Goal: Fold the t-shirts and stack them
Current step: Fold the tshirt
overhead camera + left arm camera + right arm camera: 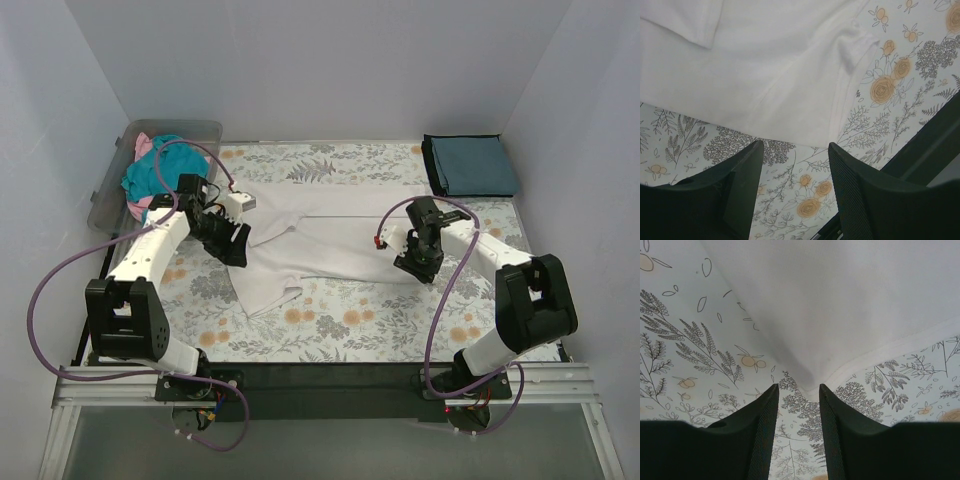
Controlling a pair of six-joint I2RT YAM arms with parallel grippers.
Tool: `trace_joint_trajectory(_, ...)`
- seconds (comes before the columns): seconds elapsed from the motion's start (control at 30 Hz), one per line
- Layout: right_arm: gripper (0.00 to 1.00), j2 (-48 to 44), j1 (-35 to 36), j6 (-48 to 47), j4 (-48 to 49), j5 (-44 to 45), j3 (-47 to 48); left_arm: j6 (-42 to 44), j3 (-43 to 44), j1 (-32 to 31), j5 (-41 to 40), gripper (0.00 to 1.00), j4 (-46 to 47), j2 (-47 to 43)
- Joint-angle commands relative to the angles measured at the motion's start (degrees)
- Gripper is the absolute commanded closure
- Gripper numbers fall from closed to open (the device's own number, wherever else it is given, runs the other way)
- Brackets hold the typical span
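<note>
Black textured fingers [740, 195] of the left gripper [796, 145] fill the bottom of the left wrist view, spread apart and holding nothing, poised just off the near hem of the cloth. Beneath everything lies the floral-patterned table cover [350, 320]. Across its middle, between the two arms, lies the white cotton t-shirt [320, 225], rumpled, with one flap trailing toward the near edge. At the far left stands a clear grey plastic bin [195, 128] holding a crumpled bright teal tee [150, 178] and a pink tee [146, 148]. A dark slate-blue tee [470, 165] lies folded square at the far right corner. The right gripper [798, 387] is parted too, empty, with a raised corner of the white shirt just ahead of its tips.
</note>
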Motion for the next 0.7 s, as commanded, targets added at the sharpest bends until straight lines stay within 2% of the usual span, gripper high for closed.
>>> trace_joint_trajectory(0.0, 0.55, -1.22, 0.1, -2.07, 4.28, 2.25, -1.25, 2.01, -1.3, 0.23, -1.67, 0.46, 1.37, -2.02)
trace_joint_trajectory(0.37, 0.59, -1.39, 0.18, -2.87, 7.19, 4.1, -6.87, 4.55, -5.34, 0.15, -2.91, 0.46, 3.48, -2.63)
trace_joint_trajectory(0.57, 0.57, -3.24, 0.45, -1.81, 8.42, 5.59, -8.2, 10.09, -13.6, -1.87, -4.22, 0.48, 8.21, -6.32)
trace_joint_trajectory(0.67, 0.64, -2.62, 0.45, -1.55, 9.03, 6.12, -8.2, 10.01, -17.2, -3.89, -6.41, 0.49, 12.42, -7.2)
